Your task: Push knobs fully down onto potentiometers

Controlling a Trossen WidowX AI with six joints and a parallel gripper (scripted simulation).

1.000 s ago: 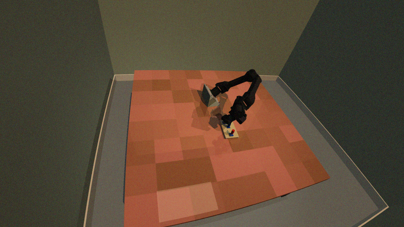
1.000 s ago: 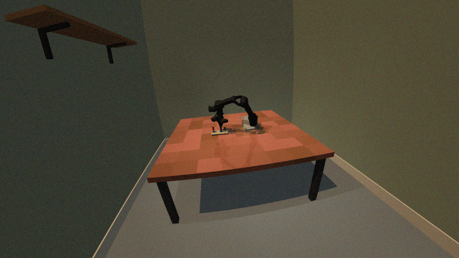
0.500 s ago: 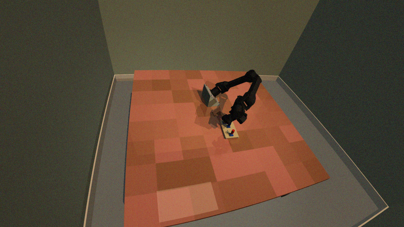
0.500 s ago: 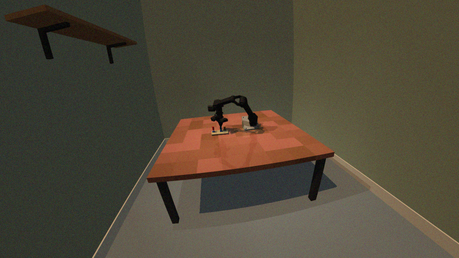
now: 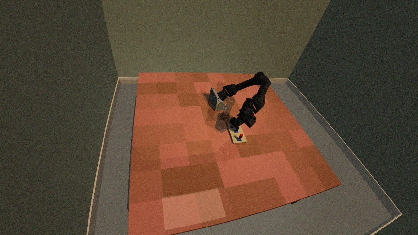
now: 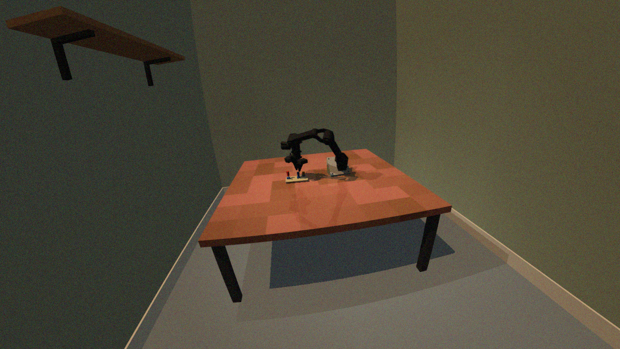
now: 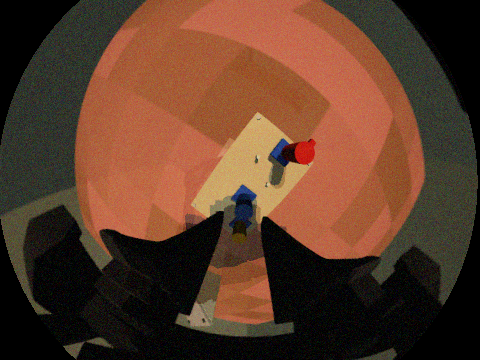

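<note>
The pale yellow circuit board (image 5: 244, 140) (image 6: 297, 180) (image 7: 225, 175) stands on the table. A red knob (image 5: 241, 135) (image 6: 287, 173) (image 7: 304, 152) stands tall above its blue potentiometer (image 7: 279, 150) near one end of the board. A dark blue knob (image 6: 298, 175) (image 7: 243, 208) stands on another blue potentiometer (image 7: 244, 191) near the middle. Its seating is hard to tell from above. My gripper (image 6: 298, 170) (image 7: 243, 218) is partly open and empty, pointing down just over the dark blue knob, with a fingertip on each side of it in the wrist view.
A third, dark yellowish knob (image 7: 239, 233) stands at the board's end nearer the arm's base, seen between my fingers. Small pins stick up from the board. The arm's grey base plate (image 5: 216, 102) (image 6: 334, 166) is behind. A wall shelf (image 6: 95, 34) hangs far from the arm.
</note>
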